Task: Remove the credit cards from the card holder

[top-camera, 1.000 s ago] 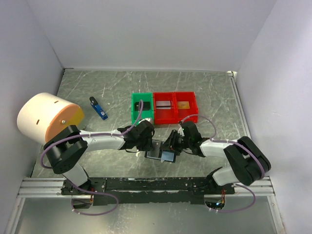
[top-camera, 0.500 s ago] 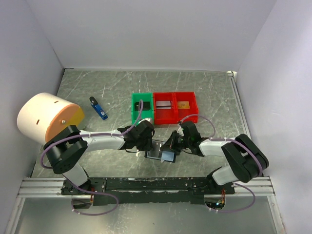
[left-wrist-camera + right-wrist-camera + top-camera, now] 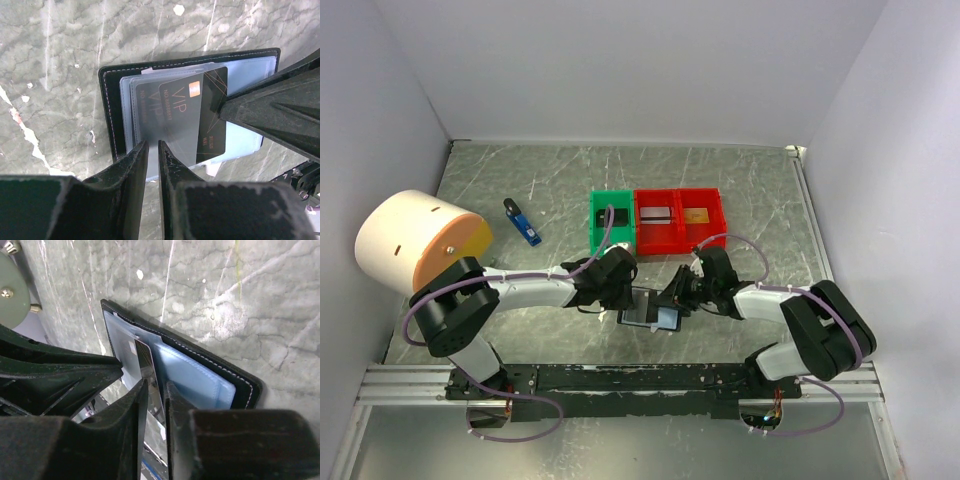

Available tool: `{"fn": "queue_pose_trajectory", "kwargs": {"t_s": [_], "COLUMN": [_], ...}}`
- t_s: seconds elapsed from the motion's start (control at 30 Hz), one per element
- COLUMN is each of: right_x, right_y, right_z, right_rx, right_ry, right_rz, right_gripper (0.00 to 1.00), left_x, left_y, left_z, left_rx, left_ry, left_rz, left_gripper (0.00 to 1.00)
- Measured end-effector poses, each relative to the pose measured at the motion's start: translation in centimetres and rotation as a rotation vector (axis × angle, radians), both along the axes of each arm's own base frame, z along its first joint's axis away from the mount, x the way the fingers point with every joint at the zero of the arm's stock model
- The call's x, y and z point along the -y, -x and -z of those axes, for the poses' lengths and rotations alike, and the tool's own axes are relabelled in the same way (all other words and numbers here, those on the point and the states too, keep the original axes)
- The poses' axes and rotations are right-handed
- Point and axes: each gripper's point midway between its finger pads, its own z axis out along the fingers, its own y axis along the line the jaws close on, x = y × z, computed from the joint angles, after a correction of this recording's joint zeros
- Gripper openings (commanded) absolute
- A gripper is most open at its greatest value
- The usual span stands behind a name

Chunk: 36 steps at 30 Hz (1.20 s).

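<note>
The card holder [image 3: 646, 318] lies open on the table between both arms, a black wallet [image 3: 112, 115] with pale blue-clear sleeves [image 3: 200, 382]. A black VIP credit card [image 3: 212, 120] sticks partway out of a clear sleeve. My left gripper [image 3: 152, 145] is shut on that sleeve's near edge. From the opposite side, my right gripper [image 3: 156, 385] straddles the black card's edge [image 3: 147, 362], its jaws a narrow gap apart. From above, the left gripper [image 3: 625, 300] and the right gripper [image 3: 672, 300] meet over the wallet. A grey card [image 3: 657, 213] and a gold card [image 3: 696, 214] lie in the red bins.
A green bin [image 3: 595, 235] holding a black item and two red bins [image 3: 680, 245] stand just behind the wallet. A blue and black stick [image 3: 523, 223] lies at the left. A large white and orange cylinder [image 3: 415, 245] sits over the left arm's base.
The right wrist has shifted slightly to the right, away from the wallet. The left arm and the card holder have stayed in place.
</note>
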Motion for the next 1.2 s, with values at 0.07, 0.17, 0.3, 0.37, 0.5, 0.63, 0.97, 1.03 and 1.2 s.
{"fn": "queue_pose_trajectory", "kwargs": {"t_s": [0.07, 0.17, 0.3, 0.37, 0.5, 0.63, 0.97, 1.03, 1.2], "right_x": [0.10, 0.01, -0.17, -0.32, -0.45, -0.40, -0.20, -0.04, 0.26], "right_y": [-0.14, -0.27, -0.38, -0.34, -0.24, -0.17, -0.06, -0.05, 0.03], "right_z": [-0.02, -0.16, -0.20, -0.04, 0.16, 0.22, 0.06, 0.05, -0.11], "right_rx": [0.000, 0.003, 0.007, 0.002, 0.000, 0.007, 0.005, 0.006, 0.014], "right_ry": [-0.001, -0.008, -0.018, -0.024, -0.030, -0.026, -0.017, -0.008, 0.007], "right_rz": [0.007, 0.010, 0.007, -0.002, -0.017, -0.028, -0.024, -0.018, -0.014], "right_gripper": [0.27, 0.29, 0.26, 0.24, 0.14, 0.03, 0.00, 0.00, 0.00], "left_x": [-0.03, -0.03, -0.07, -0.06, -0.07, -0.06, -0.06, -0.06, -0.52], "left_y": [0.00, 0.02, 0.05, 0.04, 0.05, 0.04, 0.04, 0.07, 0.21], "left_z": [0.00, 0.00, 0.02, 0.02, 0.02, 0.02, 0.00, -0.05, 0.07], "left_rx": [-0.001, -0.001, -0.003, -0.002, -0.003, -0.002, -0.002, -0.002, -0.001], "left_ry": [-0.001, -0.002, -0.004, -0.003, -0.004, -0.003, -0.003, -0.002, -0.016], "left_rz": [0.000, 0.000, 0.000, 0.000, 0.000, 0.000, -0.001, 0.000, -0.006], "left_gripper": [0.28, 0.28, 0.28, 0.28, 0.28, 0.27, 0.29, 0.29, 0.30]}}
